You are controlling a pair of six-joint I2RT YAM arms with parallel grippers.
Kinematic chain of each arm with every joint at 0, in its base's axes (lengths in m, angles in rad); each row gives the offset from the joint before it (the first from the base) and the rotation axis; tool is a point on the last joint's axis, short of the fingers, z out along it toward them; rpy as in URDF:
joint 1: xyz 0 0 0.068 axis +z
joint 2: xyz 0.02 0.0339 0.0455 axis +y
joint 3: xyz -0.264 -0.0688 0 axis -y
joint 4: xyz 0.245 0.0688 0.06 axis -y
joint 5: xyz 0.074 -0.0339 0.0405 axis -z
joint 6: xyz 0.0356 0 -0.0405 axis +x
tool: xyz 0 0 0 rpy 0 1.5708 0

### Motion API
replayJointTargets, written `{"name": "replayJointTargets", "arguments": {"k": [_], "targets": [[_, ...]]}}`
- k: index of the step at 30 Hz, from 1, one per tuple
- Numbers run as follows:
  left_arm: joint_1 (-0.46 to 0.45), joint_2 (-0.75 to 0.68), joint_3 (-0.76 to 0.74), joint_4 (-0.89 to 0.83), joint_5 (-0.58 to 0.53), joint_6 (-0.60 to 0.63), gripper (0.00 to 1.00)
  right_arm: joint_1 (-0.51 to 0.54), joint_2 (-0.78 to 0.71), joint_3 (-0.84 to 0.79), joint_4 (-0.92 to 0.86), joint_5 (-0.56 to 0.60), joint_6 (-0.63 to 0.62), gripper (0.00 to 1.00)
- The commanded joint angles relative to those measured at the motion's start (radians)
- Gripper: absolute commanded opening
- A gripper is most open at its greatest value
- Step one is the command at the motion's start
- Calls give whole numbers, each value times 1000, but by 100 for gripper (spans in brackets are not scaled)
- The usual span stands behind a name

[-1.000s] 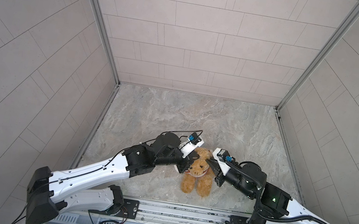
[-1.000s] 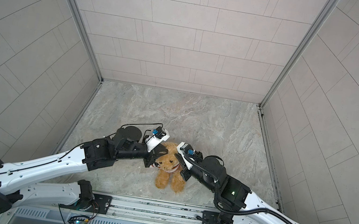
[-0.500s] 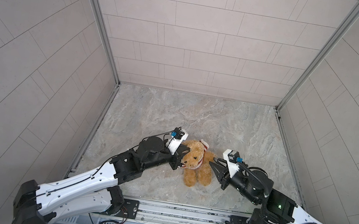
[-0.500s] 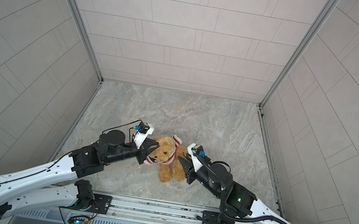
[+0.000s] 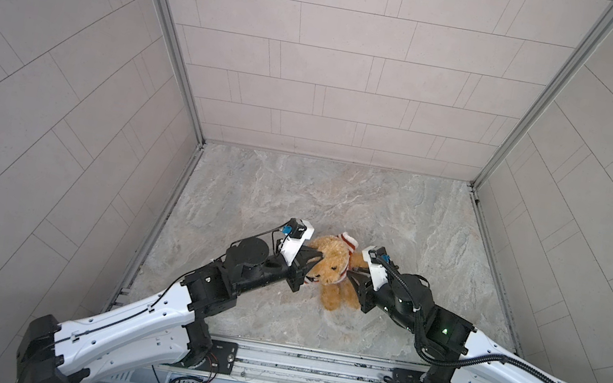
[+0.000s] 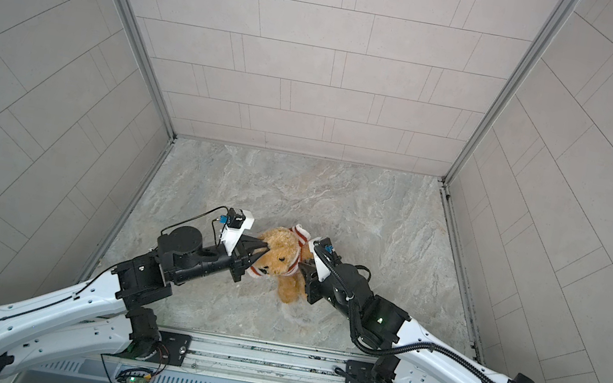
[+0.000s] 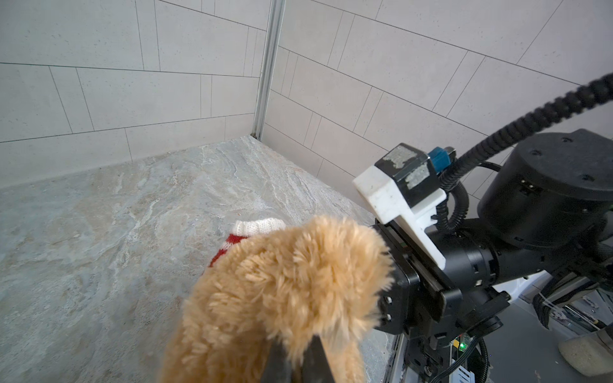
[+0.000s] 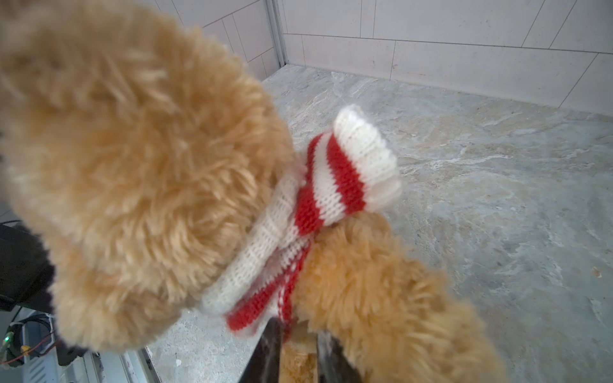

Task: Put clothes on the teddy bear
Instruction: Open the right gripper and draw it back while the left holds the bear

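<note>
Finding: over the last second the pair carried the bear (image 5: 330, 268) a little farther from the near edge. Half a second ago the right claw (image 5: 353, 271) trailed off to the bear's right. It is now back against the bear's right side, opposite the left claw (image 5: 309, 271).

Position: the bear sits near the middle of the table (image 5: 295, 199), toward the near edge. Its head is held up between the two claws and its legs trail toward the near side.

Left claw: pressed together. Both top views show tan fur at its tip, so it reads as a pinch on the side of the bear's head. Fur hides the contact in the left wrist view.

Right claw: jaws a narrow way apart with tan fur filling the gap in the right wrist view, read as a pinch on the bear's arm. The sweater's red edge lies at one fingertip (image 8: 268, 345).

Assessment: the sweater is bunched round the neck, with one empty sleeve sticking up on the far side. Torso and legs are bare. The head appears to be through. The arms and the pull-down remain, and the regained two-sided hold suits that step.
</note>
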Motion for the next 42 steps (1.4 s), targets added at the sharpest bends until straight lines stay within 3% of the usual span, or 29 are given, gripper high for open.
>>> {"name": "replayJointTargets", "arguments": {"k": [1, 6, 10, 17, 22, 28, 42], "targets": [[6, -21, -10, 73, 26, -5, 0, -6, 4, 5, 70, -16, 31, 28], [6, -19, -11, 79, 32, -5, 0, -7, 27, 3, 111, -42, 41, 31], [6, -20, -14, 84, 33, -6, 0, -10, 45, 7, 114, -37, 40, 14], [6, -34, -19, 83, 29, -8, 0, -13, 53, 11, 114, -36, 41, 12], [5, -44, -19, 63, -5, 6, 0, -16, 35, 5, 103, -15, 40, 0], [5, -81, -29, -26, -111, 49, 0, -65, -108, -59, 95, 49, 79, 0], [6, -136, -87, -20, -153, 71, 0, -170, -231, -130, -15, 145, 177, 0]]}}
